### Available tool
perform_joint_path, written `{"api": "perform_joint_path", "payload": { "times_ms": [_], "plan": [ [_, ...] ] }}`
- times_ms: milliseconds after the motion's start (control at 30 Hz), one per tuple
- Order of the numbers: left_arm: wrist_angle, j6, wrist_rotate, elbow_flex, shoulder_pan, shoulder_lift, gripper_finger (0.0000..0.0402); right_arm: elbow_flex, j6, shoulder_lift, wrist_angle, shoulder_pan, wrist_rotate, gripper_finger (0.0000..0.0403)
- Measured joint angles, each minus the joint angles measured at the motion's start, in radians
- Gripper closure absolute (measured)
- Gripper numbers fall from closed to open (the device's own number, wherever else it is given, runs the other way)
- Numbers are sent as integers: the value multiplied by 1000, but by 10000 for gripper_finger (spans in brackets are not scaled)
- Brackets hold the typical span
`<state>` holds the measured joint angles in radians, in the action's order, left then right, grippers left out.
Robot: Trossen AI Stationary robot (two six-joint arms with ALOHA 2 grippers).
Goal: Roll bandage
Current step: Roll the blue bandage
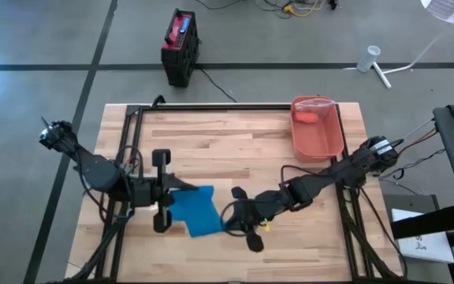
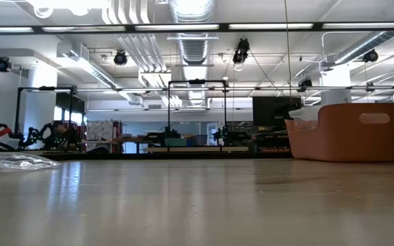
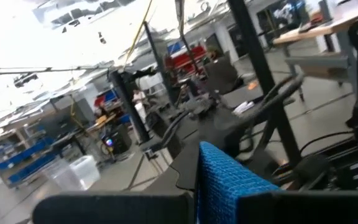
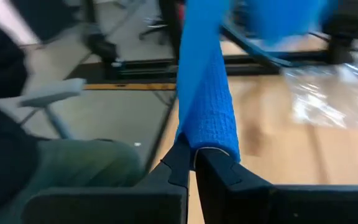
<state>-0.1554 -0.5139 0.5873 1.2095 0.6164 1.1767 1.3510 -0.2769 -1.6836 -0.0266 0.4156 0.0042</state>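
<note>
Both grippers, left (image 1: 166, 192) and right (image 1: 231, 217), are clamping the blue bandage (image 1: 195, 211) between them above the wooden table (image 1: 235, 142), while an orange bin (image 1: 318, 134) is standing well apart.

Floor (image 1: 38, 39): grey concrete, dark seam lines crossing.
Bench (image 1: 235, 150): pale wood planks, black frame.
Ceiling (image 2: 183, 14): exposed ducts, long strip lights.
Beyond bench, 12 o'clock: black-and-red box (image 1: 180, 47) on floor, cable trailing.
</note>
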Motion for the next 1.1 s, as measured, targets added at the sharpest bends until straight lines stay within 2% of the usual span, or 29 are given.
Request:
{"api": "perform_joint_path", "payload": {
  "times_ms": [200,333,700,767,933,1100],
  "plan": [
    [61,28,6,0,-56,0,401,0,52,0,55,28,-68,394],
    [90,33,51,0,-79,0,401,0,59,0,70,40,-112,394],
    [129,88,54,0,-107,16,401,2,111,0,130,49,-117,394],
    [125,103,36,0,-108,19,401,2,111,0,129,46,-112,394],
    [99,143,-82,0,-107,21,401,2,111,-2,133,31,-110,394],
    [142,131,3,0,-108,29,401,2,137,-3,179,33,-110,394]
  ]
}}
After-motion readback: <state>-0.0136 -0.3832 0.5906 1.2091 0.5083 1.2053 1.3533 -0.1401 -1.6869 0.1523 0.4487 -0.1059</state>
